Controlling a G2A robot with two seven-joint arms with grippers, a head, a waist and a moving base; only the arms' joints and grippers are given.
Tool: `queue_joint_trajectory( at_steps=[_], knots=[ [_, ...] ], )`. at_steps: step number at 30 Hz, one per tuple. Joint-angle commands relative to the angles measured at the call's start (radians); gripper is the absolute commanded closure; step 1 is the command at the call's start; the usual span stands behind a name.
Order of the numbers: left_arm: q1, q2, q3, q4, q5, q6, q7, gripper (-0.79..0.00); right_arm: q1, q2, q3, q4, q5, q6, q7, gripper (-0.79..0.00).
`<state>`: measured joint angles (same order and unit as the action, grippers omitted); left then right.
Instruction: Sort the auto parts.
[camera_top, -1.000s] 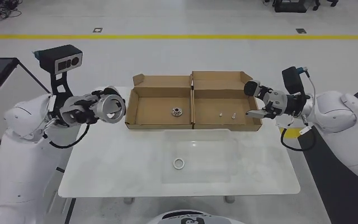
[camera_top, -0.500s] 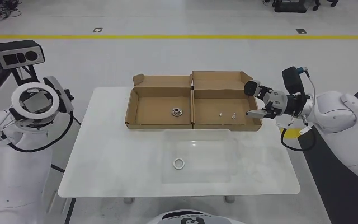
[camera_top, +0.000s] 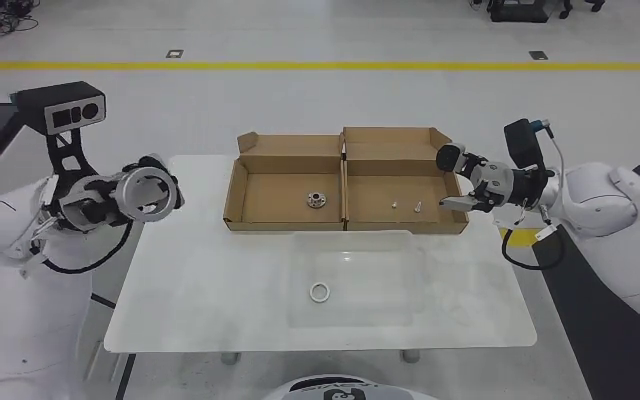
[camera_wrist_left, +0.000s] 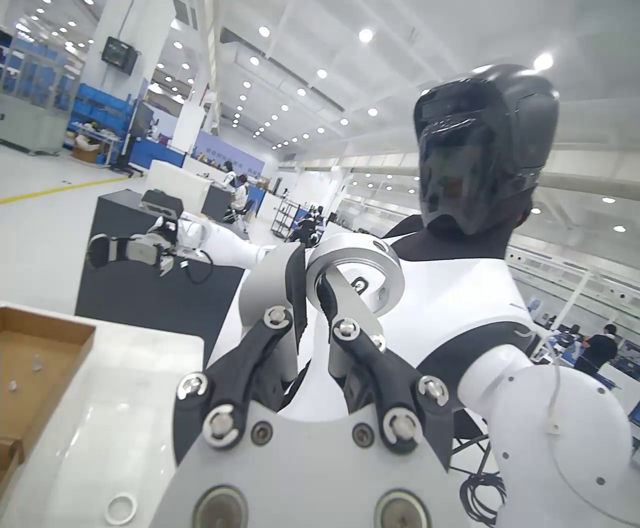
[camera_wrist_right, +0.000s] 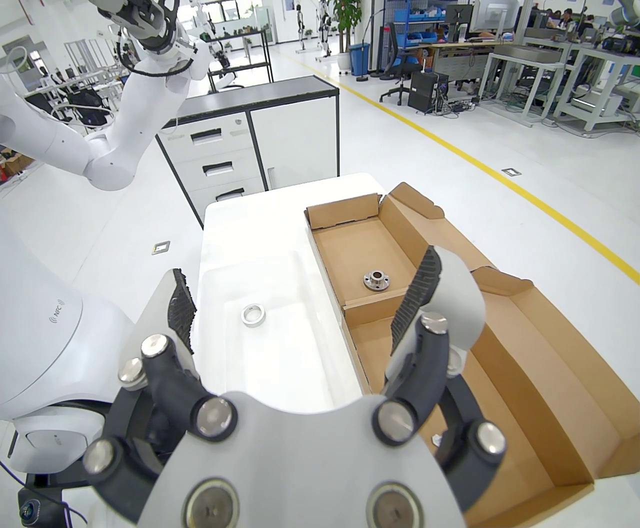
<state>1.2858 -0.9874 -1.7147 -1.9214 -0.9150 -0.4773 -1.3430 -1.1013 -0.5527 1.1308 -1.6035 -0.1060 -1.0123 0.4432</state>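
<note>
left wrist view: hand (camera_wrist_left: 310, 272) grips a thick silver metal ring (camera_wrist_left: 387, 272).

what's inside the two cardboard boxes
The box on the left arm's side holds one metal hub. The other box holds two small pieces; in the right wrist view the right gripper hides part of its floor.

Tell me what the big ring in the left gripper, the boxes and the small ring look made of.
Big ring: likely aluminium or steel, going by its matte silver surface with machined holes.
Boxes: plain brown cardboard with folded flaps.
Small ring: probably metal, as it is shiny silver-white, though plastic can't be ruled out.
</note>
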Motion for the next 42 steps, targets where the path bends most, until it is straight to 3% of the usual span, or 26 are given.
queue_joint_trajectory(
  at_steps=[1, 6, 17, 28, 42],
  knots=[
    [0.002, 0.000, -0.001, -0.004, 0.044, -0.003, 0.003, 0.000, 0.000, 0.000, 0.000, 0.000, 0.000, 0.000, 0.000, -0.785],
    [0.007, -0.002, 0.005, -0.009, 0.041, -0.010, 0.010, 0.000, 0.000, 0.000, 0.000, 0.000, 0.000, 0.000, 0.000, -0.785],
    [0.011, -0.019, 0.003, 0.011, -0.166, 0.027, -0.027, 0.000, 0.000, 0.000, 0.000, 0.000, 0.000, 0.000, 0.000, -0.785],
    [0.005, -0.040, -0.010, 0.016, -0.175, 0.056, -0.056, 0.000, 0.000, 0.000, 0.000, 0.000, 0.000, 0.000, 0.000, -0.785],
    [0.005, -0.040, -0.010, 0.016, -0.175, 0.056, -0.056, 0.000, 0.000, 0.000, 0.000, 0.000, 0.000, 0.000, 0.000, -0.785]
  ],
)
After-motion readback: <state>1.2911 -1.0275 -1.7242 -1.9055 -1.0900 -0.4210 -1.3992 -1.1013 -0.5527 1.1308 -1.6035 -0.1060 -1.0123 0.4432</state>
